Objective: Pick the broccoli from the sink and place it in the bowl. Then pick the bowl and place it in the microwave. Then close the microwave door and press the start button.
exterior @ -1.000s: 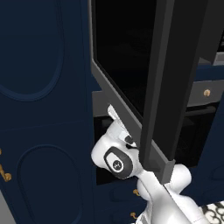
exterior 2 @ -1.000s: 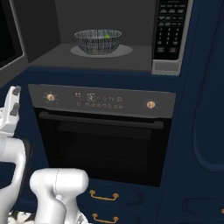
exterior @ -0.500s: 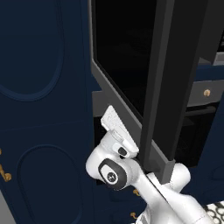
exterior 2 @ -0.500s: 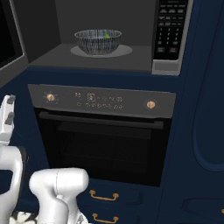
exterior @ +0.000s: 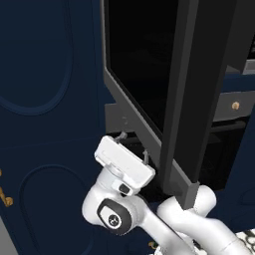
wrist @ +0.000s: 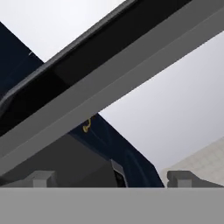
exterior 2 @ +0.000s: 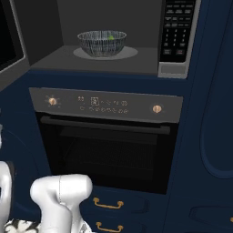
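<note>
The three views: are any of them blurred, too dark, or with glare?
Left base view: sharp, but the microwave door is so black that no detail shows. Right base view: evenly lit, no glare; the bowl reads clearly, with a pale round plate under it. Hand view: strongly tilted, the background pale and flat, the open gripper crisp.

oven [exterior 2: 107, 141] with gold knobs, navy cabinets [exterior: 45, 99], perhaps drawers [exterior 2: 109, 205]

The white arm is bending up from the lower right, wrist cocked, and the gripper [exterior: 133, 145] is pointing upward — fingers [exterior: 121, 136] spread wide, holding nothing.
</note>
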You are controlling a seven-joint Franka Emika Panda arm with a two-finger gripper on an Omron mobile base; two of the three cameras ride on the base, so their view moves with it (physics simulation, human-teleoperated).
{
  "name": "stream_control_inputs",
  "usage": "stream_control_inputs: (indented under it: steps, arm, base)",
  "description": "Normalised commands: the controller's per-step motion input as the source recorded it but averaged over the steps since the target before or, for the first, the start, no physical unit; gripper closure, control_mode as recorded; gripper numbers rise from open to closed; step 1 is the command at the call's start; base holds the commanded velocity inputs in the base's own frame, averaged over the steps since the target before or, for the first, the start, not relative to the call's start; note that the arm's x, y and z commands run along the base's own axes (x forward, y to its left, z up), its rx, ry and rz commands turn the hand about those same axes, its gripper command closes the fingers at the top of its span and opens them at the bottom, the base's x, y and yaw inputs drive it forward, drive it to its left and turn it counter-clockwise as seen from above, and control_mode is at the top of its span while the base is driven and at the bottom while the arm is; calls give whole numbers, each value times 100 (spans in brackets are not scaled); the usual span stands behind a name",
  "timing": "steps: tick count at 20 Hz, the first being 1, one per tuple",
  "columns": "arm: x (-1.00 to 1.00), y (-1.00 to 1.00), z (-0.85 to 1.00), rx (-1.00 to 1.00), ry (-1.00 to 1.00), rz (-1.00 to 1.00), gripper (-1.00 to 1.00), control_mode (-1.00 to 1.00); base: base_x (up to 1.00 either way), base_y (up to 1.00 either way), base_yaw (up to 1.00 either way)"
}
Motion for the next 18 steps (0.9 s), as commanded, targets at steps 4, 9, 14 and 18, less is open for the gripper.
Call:
stream_control_inputs:
  steps: [4, 9, 14, 18]
  arm:
    - [0, 100, -8, 3, 0, 13, -100, -100]
    - [-26, 55, 33, 6, -1, 7, -100, -100]
    - [-70, -10, 93, 23, -7, 0, -100, -100]
    - [-73, -41, 93, 34, -9, 2, -100, -100]
  base:
    - [0, 0, 0]
    - [0, 0, 0]
    - [0, 0, 0]
    - [0, 0, 0]
